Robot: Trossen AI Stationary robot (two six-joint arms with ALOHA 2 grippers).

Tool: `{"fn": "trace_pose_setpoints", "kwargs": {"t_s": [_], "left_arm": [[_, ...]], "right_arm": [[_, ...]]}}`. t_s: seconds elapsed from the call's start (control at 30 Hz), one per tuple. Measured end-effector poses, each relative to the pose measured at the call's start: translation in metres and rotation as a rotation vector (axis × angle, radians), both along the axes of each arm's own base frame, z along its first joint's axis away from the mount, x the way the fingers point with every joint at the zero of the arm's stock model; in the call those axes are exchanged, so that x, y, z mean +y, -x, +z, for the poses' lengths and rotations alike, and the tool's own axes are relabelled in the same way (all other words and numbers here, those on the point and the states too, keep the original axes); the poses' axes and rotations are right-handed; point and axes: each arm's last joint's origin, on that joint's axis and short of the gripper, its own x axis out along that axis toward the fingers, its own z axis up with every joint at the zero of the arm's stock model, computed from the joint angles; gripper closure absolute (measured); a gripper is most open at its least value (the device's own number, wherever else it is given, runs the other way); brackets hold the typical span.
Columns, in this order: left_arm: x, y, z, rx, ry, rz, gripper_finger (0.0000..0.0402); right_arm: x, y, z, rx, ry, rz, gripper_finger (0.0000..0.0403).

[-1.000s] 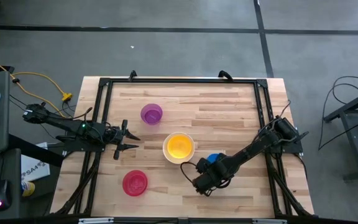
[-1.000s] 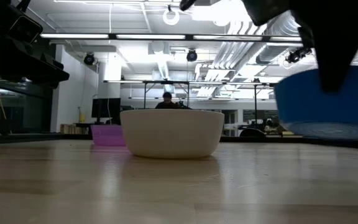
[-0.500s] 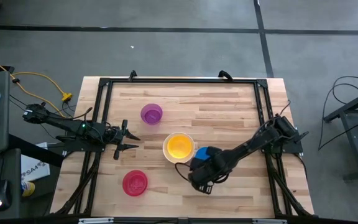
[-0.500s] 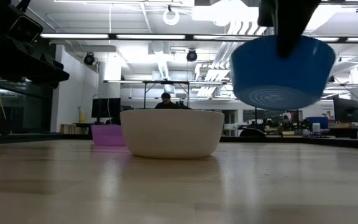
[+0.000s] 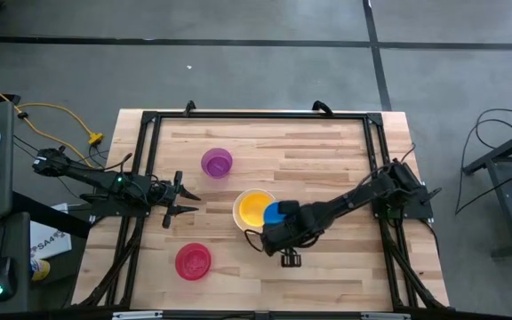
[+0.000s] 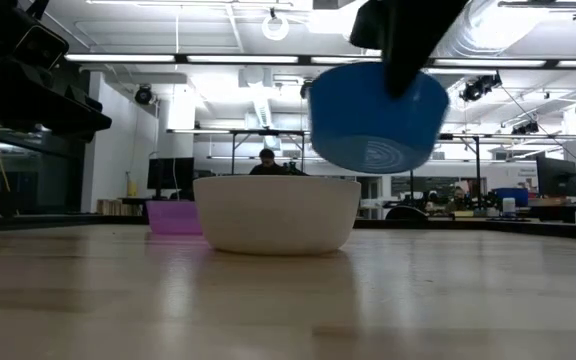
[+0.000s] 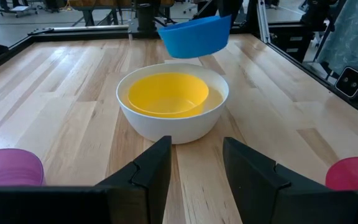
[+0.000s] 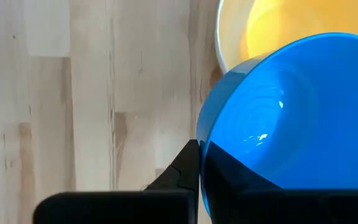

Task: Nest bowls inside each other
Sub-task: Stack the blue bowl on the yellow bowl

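Right gripper: closed on the rim of the blue bowl, holding it in the air, clear of the table; in the right wrist view one dark finger lies inside the bowl's wall.
Blue bowl: hangs tilted just above the right-hand rim of the white bowl, partly over it; in the low view it floats above the white bowl's edge with a gap between them, so it does not touch.
White bowl: stands upright near the middle of the table, with the yellow bowl nested inside it.
Yellow bowl: sits low within the white one, its rim below the white rim in the left wrist view.
Purple bowl: upright on the table, apart from the white bowl, towards the far side.
Red-pink bowl: upright near the front edge on the left, well apart from the others.
Left gripper: at the table's left edge, fingers partly open and holding nothing, pointing towards the white bowl.
Room: a person seems to sit far behind the table, too small to tell more.
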Motion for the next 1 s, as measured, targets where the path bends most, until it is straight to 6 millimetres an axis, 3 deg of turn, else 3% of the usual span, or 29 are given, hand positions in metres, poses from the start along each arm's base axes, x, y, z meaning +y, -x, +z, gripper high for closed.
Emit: {"fn": "trace_pose_setpoints", "kwargs": {"t_s": [0.4, 1.0], "left_arm": [[0.0, 0.0, 0.0, 0.0, 0.0, 0.0, 0.0256], [0.0, 0.0, 0.0, 0.002, -0.001, 0.0, 0.0256]], "right_arm": [[-0.029, -0.012, -0.002, 0.01, 0.025, 0.15, 0.04], [-0.036, -0.043, -0.016, 0.012, 0.079, 0.359, 0.04]]}}
